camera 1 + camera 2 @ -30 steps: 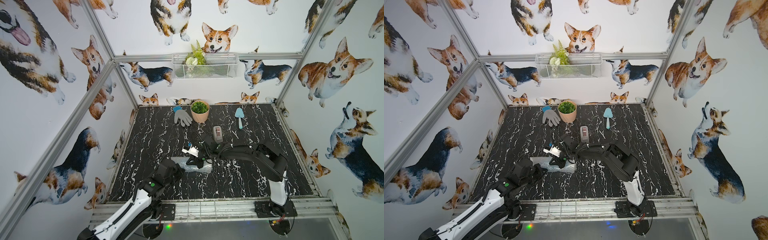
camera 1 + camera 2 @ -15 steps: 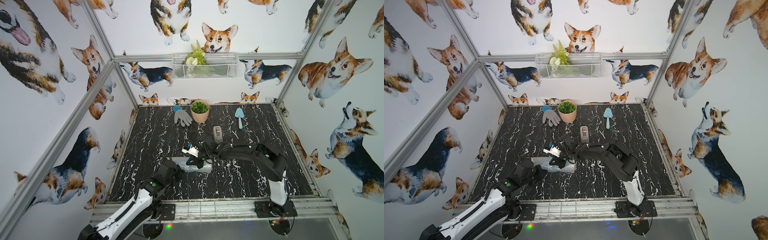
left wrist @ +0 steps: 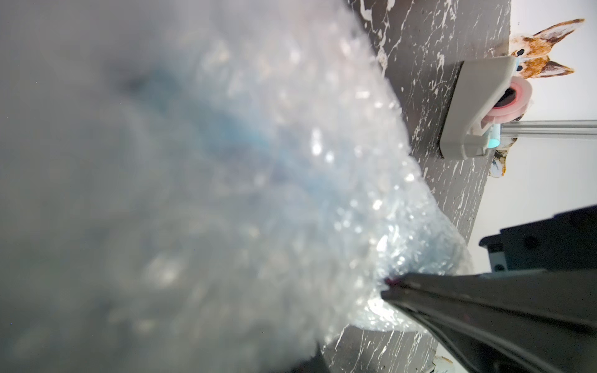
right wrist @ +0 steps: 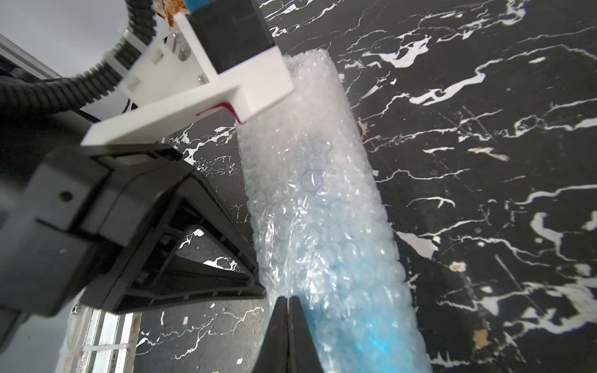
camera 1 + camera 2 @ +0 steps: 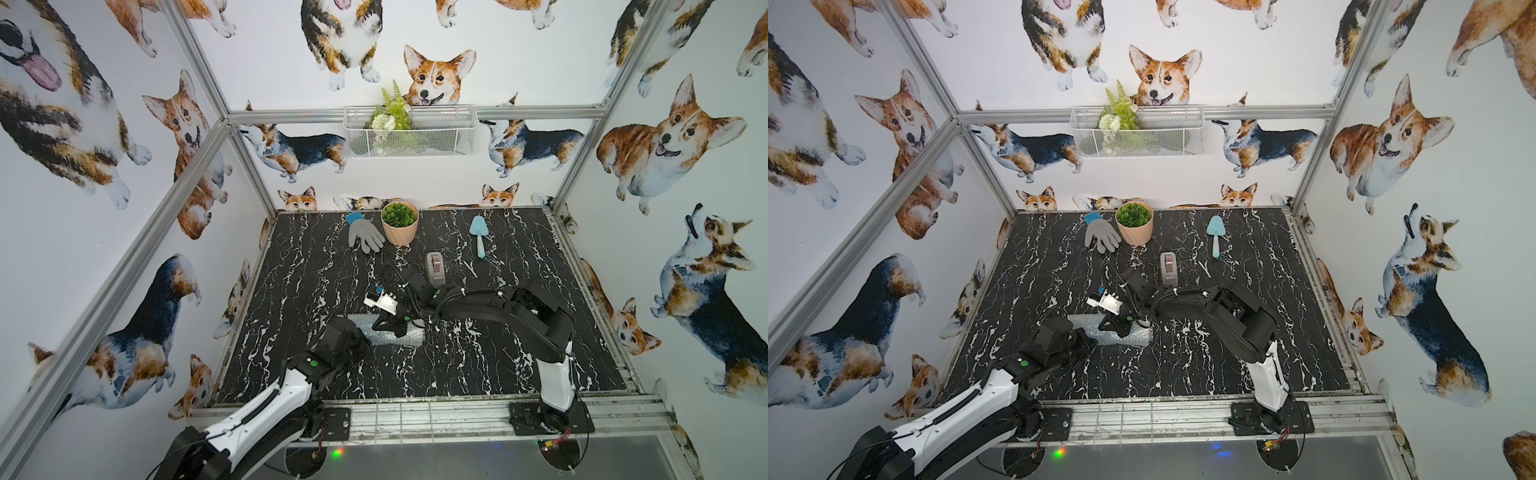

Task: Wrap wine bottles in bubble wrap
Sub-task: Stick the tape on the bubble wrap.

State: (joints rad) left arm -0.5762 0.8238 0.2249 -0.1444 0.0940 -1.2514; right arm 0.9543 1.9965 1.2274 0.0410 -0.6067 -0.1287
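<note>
The bubble wrap lies as a roll on the black marble table, left of centre. Blue from the wine bottle shows through the wrap. My right gripper is shut, with its tips against the roll's side and nothing visible between them. It also shows shut in the left wrist view. My left gripper touches the same side close by. Its jaws are hidden by the wrap in the left wrist view.
A grey tape dispenser stands just behind the right wrist. At the back are a grey glove, a potted plant and a light-blue trowel. A wire basket hangs on the back wall.
The left forearm has shifted slightly. The roll and the right gripper stay where they were; the left gripper has come down a little.
</note>
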